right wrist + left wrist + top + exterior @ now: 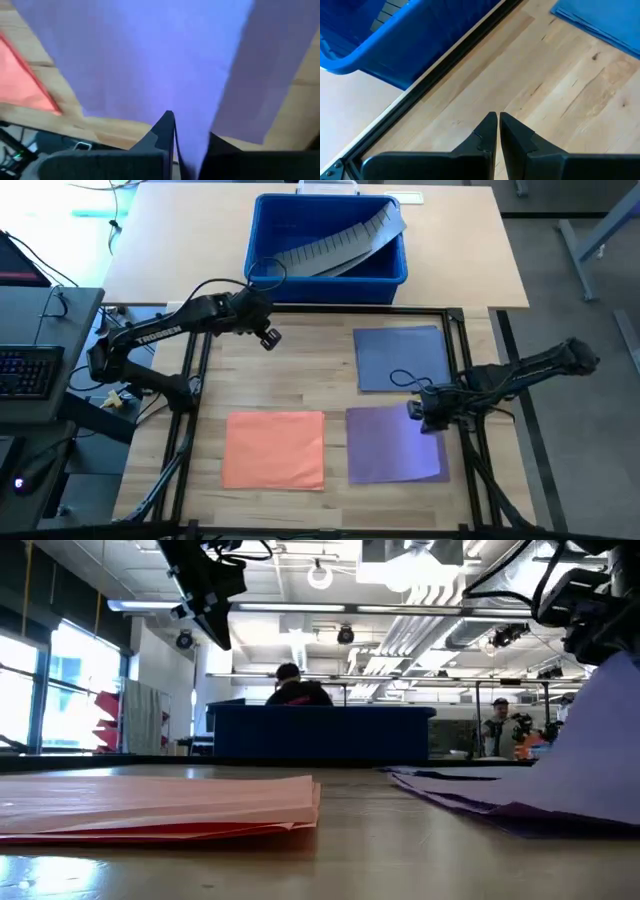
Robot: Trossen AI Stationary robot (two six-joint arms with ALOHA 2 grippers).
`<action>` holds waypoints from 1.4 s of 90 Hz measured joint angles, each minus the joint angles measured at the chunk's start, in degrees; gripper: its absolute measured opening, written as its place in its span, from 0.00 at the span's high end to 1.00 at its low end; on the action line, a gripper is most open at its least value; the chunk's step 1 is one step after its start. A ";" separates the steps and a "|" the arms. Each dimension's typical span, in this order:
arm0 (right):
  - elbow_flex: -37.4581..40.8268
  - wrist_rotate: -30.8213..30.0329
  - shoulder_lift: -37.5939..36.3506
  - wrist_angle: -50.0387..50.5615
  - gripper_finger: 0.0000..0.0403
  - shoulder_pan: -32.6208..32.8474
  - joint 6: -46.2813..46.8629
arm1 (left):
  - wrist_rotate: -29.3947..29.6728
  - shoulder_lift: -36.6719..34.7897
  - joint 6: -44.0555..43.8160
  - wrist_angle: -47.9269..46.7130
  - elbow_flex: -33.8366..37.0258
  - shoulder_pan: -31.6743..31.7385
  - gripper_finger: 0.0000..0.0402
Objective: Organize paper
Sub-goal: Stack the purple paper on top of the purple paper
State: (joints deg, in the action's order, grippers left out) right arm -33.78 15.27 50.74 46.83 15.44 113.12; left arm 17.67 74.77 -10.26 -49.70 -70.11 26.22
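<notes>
A purple sheet is pinched at its edge by the right gripper (one side lifted); the left gripper, fingers closed on nothing, is held near the bin

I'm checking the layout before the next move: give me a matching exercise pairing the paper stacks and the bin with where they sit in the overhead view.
Things:
1. orange paper
2. blue paper
3. purple paper
4. blue bin

Places:
A. far side, beyond the black frame
B. near right, under the right gripper, one sheet pinched
C. near left
D. far right inside the frame

Pairs: 1-C, 2-D, 3-B, 4-A
</notes>
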 joint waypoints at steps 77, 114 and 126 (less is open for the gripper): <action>0.00 -0.06 7.73 2.06 0.82 4.63 -2.50 | -0.12 -0.01 0.49 -0.01 -0.02 0.00 1.00; 0.00 -0.33 9.38 7.08 0.69 4.61 -4.02 | -0.61 -0.01 0.85 0.00 -0.02 0.00 1.00; 0.00 -0.41 9.38 9.80 0.69 4.61 -4.07 | -0.63 -0.03 0.79 -0.01 -0.02 -0.02 1.00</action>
State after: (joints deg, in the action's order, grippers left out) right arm -33.78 14.86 60.12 56.63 20.05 109.04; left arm 17.04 74.74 -9.48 -49.71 -70.13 26.20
